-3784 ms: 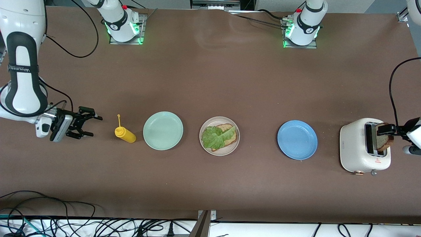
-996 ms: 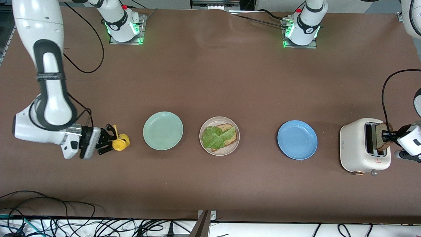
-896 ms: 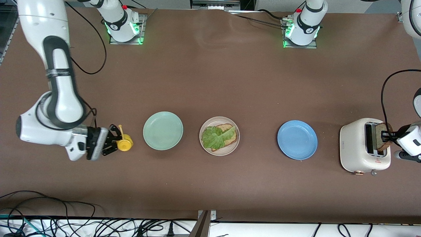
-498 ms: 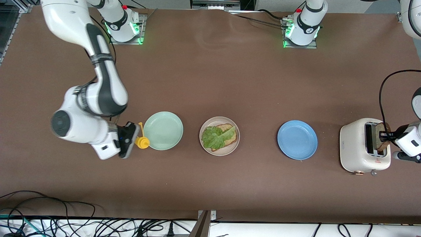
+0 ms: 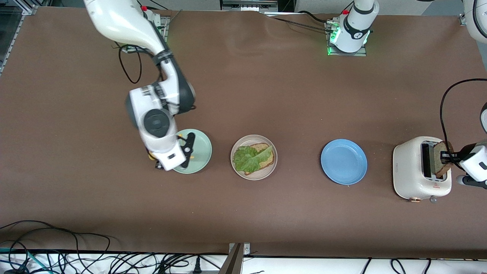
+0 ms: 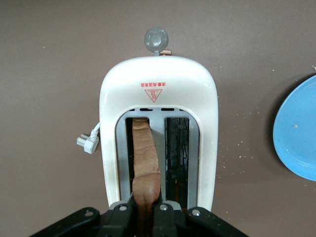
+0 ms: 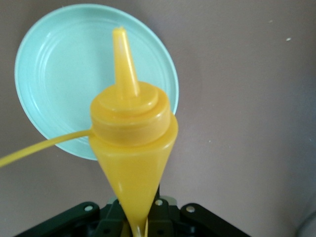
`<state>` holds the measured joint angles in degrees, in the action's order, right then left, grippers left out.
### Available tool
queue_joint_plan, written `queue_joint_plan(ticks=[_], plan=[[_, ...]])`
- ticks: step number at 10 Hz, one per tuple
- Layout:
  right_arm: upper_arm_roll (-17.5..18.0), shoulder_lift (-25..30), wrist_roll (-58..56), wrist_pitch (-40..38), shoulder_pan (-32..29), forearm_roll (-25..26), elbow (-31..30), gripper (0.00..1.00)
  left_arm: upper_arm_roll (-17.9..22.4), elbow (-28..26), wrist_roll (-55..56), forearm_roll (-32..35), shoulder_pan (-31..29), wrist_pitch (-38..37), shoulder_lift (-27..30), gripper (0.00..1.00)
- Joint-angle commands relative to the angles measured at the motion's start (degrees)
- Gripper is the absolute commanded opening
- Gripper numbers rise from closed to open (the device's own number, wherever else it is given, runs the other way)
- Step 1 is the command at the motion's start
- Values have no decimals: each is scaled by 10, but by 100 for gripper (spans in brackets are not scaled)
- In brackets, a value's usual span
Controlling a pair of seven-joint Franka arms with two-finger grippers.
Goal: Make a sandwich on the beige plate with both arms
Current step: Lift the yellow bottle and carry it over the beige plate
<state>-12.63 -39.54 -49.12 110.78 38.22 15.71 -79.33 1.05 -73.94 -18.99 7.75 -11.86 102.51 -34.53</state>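
The beige plate sits mid-table with one slice of brown bread on it and a ruffled lettuce leaf on top. A second bread slice stands in a slot of the white toaster. My left gripper is shut on its upper edge. My right gripper is shut on a yellow squeeze bottle, held in the air over the mint-green plate. The wrist hides most of the bottle in the front view.
A blue plate lies between the beige plate and the toaster. The toaster's plug rests on the table beside it. Loose cables run along the table edge nearest the front camera.
The right arm has carried the yellow bottle from its end of the table to above the mint-green plate. The left gripper has stayed at the toaster, gripping the bread slice.
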Motion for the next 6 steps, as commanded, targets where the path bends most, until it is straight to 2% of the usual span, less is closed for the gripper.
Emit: queue_joint_plan(ticks=[1,3,5,6], plan=[[-7,-31,81,-17,82,135,14,0,-4,39,4,-8,0,-35,-5,0],[-10,-66,113,-42,140,227,39,0,-5,48,4,-8,0,-45,-5,0],[-16,-144,140,-157,171,253,161,0,-5,49,4,-7,0,-50,-2,0],[-25,-171,142,-183,185,273,194,0,-6,60,4,-7,0,-59,0,0]])
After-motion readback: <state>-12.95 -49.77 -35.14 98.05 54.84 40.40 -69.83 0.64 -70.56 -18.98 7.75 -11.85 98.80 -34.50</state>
